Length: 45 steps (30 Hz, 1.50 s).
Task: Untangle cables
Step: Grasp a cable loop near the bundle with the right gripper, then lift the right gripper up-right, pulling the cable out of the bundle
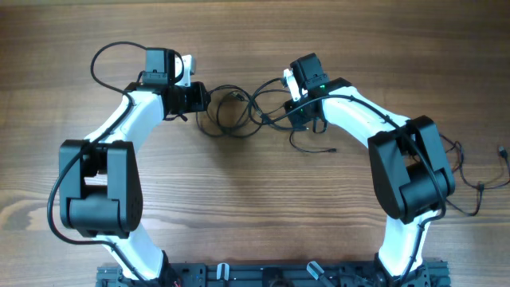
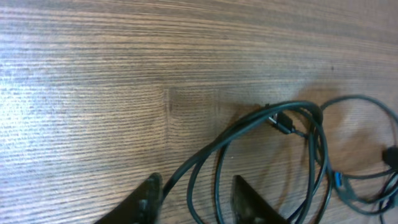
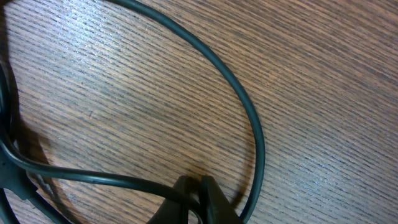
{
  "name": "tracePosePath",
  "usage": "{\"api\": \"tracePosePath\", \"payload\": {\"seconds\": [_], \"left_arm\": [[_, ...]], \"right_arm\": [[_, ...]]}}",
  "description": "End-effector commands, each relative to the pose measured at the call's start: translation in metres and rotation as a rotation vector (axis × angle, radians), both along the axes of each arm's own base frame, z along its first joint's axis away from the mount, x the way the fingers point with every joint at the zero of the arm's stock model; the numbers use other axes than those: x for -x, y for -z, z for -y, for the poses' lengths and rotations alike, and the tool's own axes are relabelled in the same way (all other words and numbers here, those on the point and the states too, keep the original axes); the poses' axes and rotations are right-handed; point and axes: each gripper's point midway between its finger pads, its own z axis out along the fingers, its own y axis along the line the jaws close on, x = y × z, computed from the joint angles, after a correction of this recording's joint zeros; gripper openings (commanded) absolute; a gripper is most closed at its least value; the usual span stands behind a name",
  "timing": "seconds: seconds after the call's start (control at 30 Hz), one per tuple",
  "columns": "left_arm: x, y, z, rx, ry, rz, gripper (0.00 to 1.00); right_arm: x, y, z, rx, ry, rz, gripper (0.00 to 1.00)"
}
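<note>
- Several thin black cables (image 1: 253, 104) lie in one loose tangle on the far middle of the table (image 1: 255, 207), between the two grippers.
- Overhead, the tangle shows overlapping loops. One strand trails off toward the near side and ends just in front of the right gripper.
- In the left wrist view the cables (image 2: 249, 122) sweep up in a shared arc. A small dark plug (image 2: 283, 121) sits at the top of that arc, and a spot of blue shows on a cord lower right.
- In the right wrist view one cord (image 3: 247, 107) curves in a wide bow across the wood. Another runs in from the left straight to the fingertips.
- The left gripper (image 1: 199, 97) sits at the tangle's left end. Its claw (image 2: 196, 186) stands partly open, fingers (image 2: 146, 196) apart, with cords running through the gap; they do not look pinched.
- The right gripper (image 1: 296, 118) sits at the tangle's right end. Its claw (image 3: 198, 183) is narrow, fingers (image 3: 214, 196) pressed together on the cables where a cord meets the tips.
- One more thin cord (image 1: 470, 187) lies well apart at the table's right edge, past the right arm. I cannot tell whether it joins the tangle.
</note>
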Motion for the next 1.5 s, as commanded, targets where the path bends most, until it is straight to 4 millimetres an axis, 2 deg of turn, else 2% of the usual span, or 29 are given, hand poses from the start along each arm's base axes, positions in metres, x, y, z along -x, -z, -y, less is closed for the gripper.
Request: {"api": "tracePosePath", "payload": {"seconds": [0.0, 0.17, 0.37, 0.5, 0.63, 0.93, 1.17, 1.27, 1.37, 1.47], "left_arm": [[0.005, 0.008, 0.001, -0.045, 0.086, 0.006, 0.34], [0.003, 0.012, -0.013, -0.118, 0.05, 0.004, 0.36], [0.003, 0.013, -0.016, -0.135, 0.042, 0.0, 0.29], [0.005, 0.014, -0.017, -0.139, 0.041, -0.008, 0.29], [0.006, 0.017, -0.028, -0.198, 0.012, -0.022, 0.28], [0.011, 0.019, -0.029, -0.201, 0.012, -0.042, 0.29], [0.017, 0.037, -0.029, -0.204, 0.017, -0.091, 0.28], [0.015, 0.041, -0.029, -0.204, 0.017, -0.091, 0.32], [0.012, 0.04, -0.028, -0.202, 0.015, -0.078, 0.51], [0.012, 0.04, -0.028, -0.2, 0.009, -0.079, 0.54]], "right_arm": [[0.007, 0.02, 0.004, 0.018, 0.01, -0.046, 0.09], [0.007, 0.02, 0.003, 0.018, 0.009, -0.045, 0.08], [0.006, 0.02, 0.004, 0.014, 0.024, -0.047, 0.08], [0.006, 0.02, 0.004, 0.014, 0.025, -0.047, 0.08], [0.006, 0.02, 0.004, 0.014, 0.025, -0.047, 0.08], [0.006, 0.02, 0.003, 0.012, 0.029, -0.047, 0.08], [0.004, 0.019, 0.003, 0.0, 0.053, -0.041, 0.08], [0.004, 0.019, 0.002, 0.0, 0.056, -0.042, 0.08], [0.004, 0.019, 0.003, 0.0, 0.056, -0.042, 0.08], [0.004, 0.019, 0.003, -0.003, 0.064, -0.043, 0.08]]}}
